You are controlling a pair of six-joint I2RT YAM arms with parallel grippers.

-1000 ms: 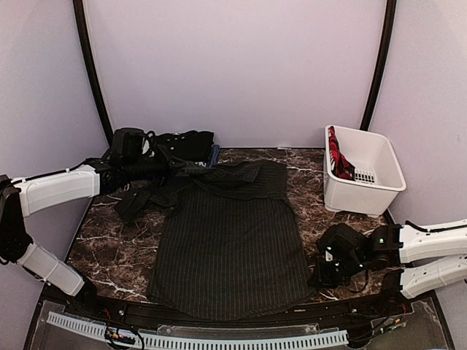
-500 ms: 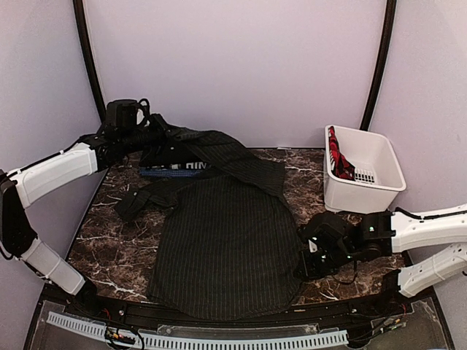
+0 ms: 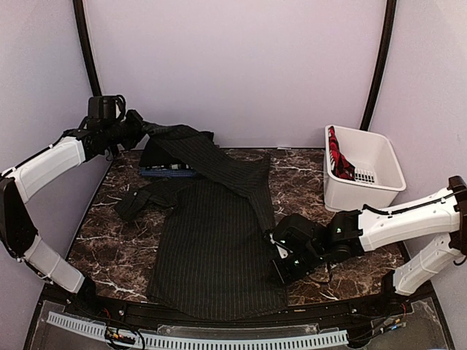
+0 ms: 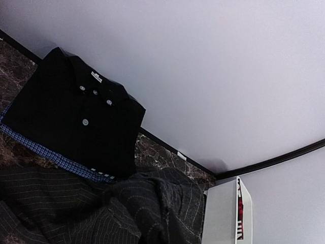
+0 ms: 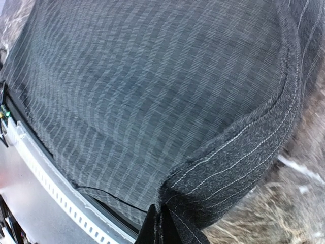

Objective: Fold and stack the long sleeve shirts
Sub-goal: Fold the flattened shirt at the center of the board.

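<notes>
Left hand (image 3: 137,124), right hand (image 3: 279,257) — on shirt (image 3: 211,248)

Pinstriped shirt (image 5: 152,91): matt woven cloth, fine pale threads, slightly fuzzy along the folded hem. Black shirt (image 4: 76,112): smooth matt cloth, small pale glossy buttons; blue checked shirt (image 4: 51,152): fine flat weave. Table top (image 3: 117,248): dark veined stone look, faint sheen; basket (image 3: 357,198): smooth white plastic, semi-gloss
</notes>
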